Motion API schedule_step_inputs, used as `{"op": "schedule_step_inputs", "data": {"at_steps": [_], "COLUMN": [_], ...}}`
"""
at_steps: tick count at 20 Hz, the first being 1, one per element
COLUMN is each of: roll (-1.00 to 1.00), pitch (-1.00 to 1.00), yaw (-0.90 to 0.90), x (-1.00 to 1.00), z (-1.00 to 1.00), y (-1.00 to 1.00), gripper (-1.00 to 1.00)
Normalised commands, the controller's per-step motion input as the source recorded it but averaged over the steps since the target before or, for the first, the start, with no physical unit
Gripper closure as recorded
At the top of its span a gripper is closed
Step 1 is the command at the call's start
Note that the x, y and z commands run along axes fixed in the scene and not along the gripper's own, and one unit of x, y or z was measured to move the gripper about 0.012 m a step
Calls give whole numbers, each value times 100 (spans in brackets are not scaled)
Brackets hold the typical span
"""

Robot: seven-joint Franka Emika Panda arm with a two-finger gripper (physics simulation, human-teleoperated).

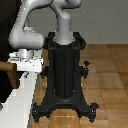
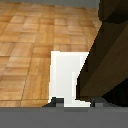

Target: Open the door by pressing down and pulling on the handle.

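The door [image 1: 6, 30] is a dark panel at the exterior view's left, set in a white frame [image 1: 20, 97]. The tan handle [image 1: 5, 66] projects from it at about gripper height. My white-grey gripper [image 1: 24, 64] hangs right beside the handle's free end, reaching toward the door. In the wrist view the handle [image 2: 102, 62] is a shaded brown bar that runs down toward one fingertip [image 2: 98, 102]. The other fingertip [image 2: 55, 103] is apart from it, so the gripper [image 2: 76, 103] is open with the bar's end near its gap. The white frame [image 2: 65, 75] lies below.
The black robot pedestal [image 1: 65, 65] stands in the middle on a wooden floor [image 1: 107, 70]. Its spread feet [image 1: 65, 107] reach close to the white frame. The white arm [image 1: 30, 25] bends over from the pedestal top toward the door.
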Motion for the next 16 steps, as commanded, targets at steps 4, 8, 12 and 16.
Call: {"op": "schedule_step_inputs", "data": {"at_steps": [4, 8, 12, 16], "roll": [0, 0, 0, 0], "pitch": [0, 0, 0, 0], "yaw": [0, 0, 0, 0], "x": [0, 0, 0, 0], "z": [0, 0, 0, 0], "y": [50, 100, 100, 75], "gripper": [100, 100, 100, 100]}}
